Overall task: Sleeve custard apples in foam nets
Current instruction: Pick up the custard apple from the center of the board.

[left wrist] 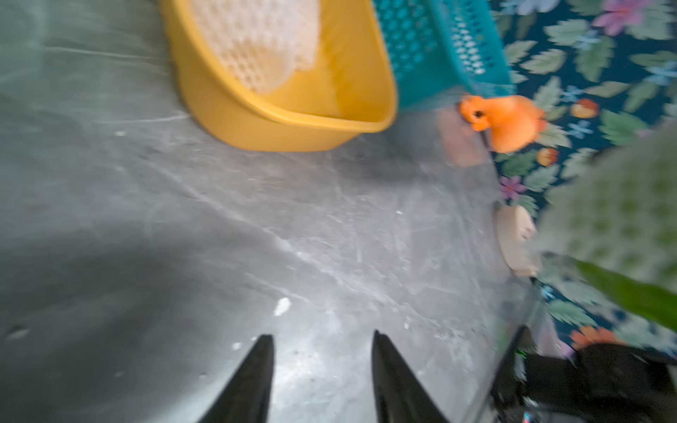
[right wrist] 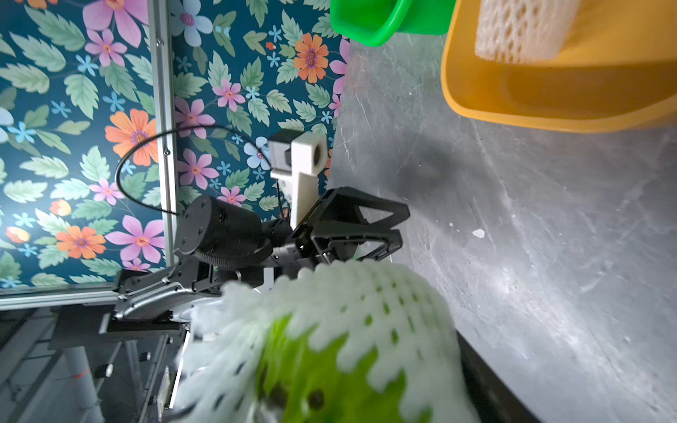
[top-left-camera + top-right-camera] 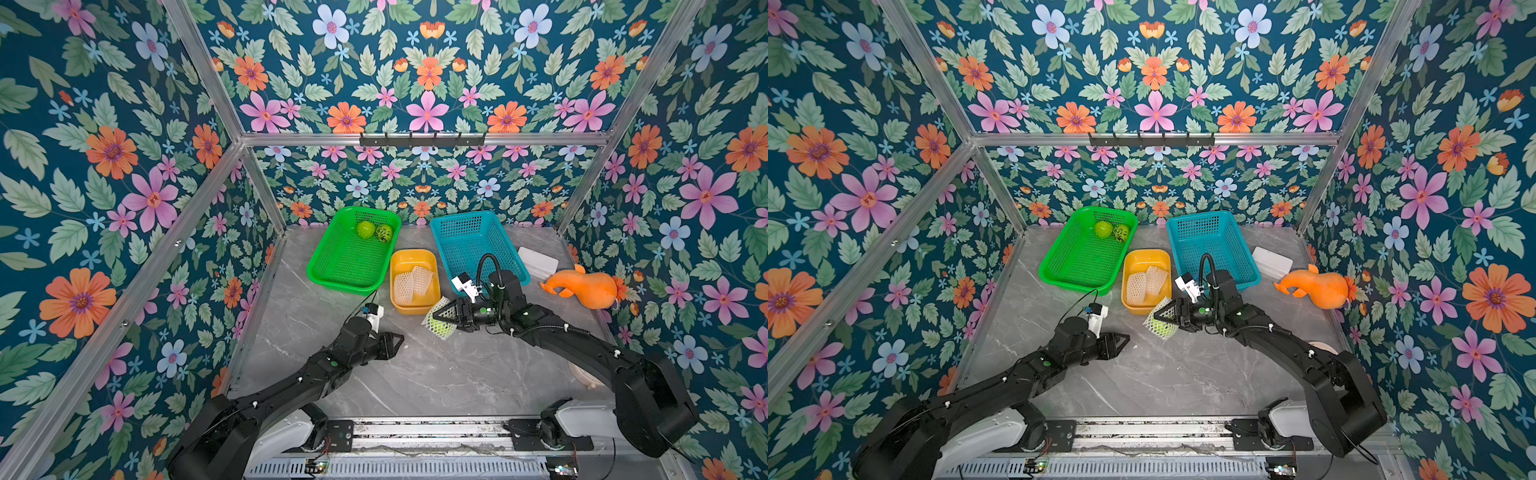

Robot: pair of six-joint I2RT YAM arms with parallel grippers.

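Observation:
My right gripper (image 3: 439, 320) is shut on a custard apple (image 2: 322, 377) wrapped in a white foam net (image 2: 348, 293), held well above the table in front of the yellow tub. The bright green fruit shows through the net's open end. My left gripper (image 3: 401, 341) hangs a short way to the left of it, open, with only bare table between its fingers (image 1: 256, 373). Two more custard apples (image 3: 365, 229) (image 3: 384, 233) lie in the far corner of the green basket (image 3: 332, 274). Two flat foam nets (image 3: 404, 286) (image 3: 422, 279) lie in the yellow tub (image 3: 415, 252).
A blue mesh basket (image 3: 473, 245) stands behind my right wrist. A white box (image 3: 538, 262) and an orange gourd toy (image 3: 586, 289) lie at the right by the wall. Flowered walls close in three sides.

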